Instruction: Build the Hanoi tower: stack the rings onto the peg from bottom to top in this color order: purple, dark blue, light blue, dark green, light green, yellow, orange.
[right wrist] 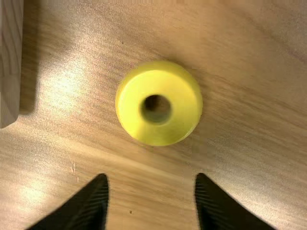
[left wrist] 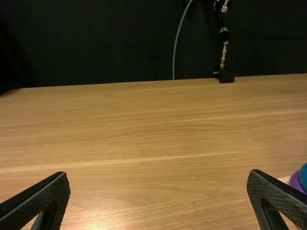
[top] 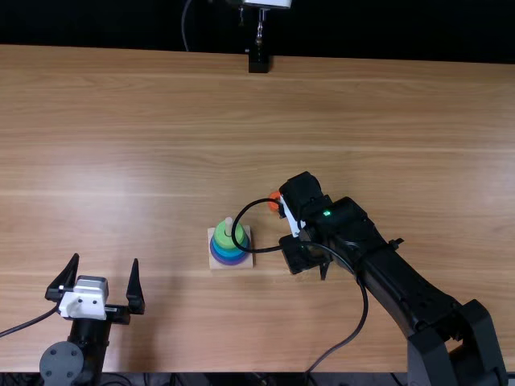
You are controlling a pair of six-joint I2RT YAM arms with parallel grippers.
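In the top view the right gripper (top: 301, 193) is over the table right of the peg's base (top: 248, 266), partly covering an orange ring (top: 274, 201). Light green (top: 230, 236) tops the stack, blue shades and purple (top: 232, 262) below; I cannot tell every layer. The peg's tip pokes out above. In the right wrist view a yellow ring (right wrist: 168, 132) lies flat on the wood, just beyond the opening right gripper (right wrist: 151, 178), outside its fingers. The left gripper (top: 108, 261) stands open at the near left; its own view has the open left gripper (left wrist: 159, 173) and a purple ring (left wrist: 296, 181).
A wooden block edge (right wrist: 9, 57), seemingly the peg's base, borders the right wrist view. A black stand (top: 258, 62) is at the table's far edge. A cable (top: 360, 310) loops from the right arm past the stack.
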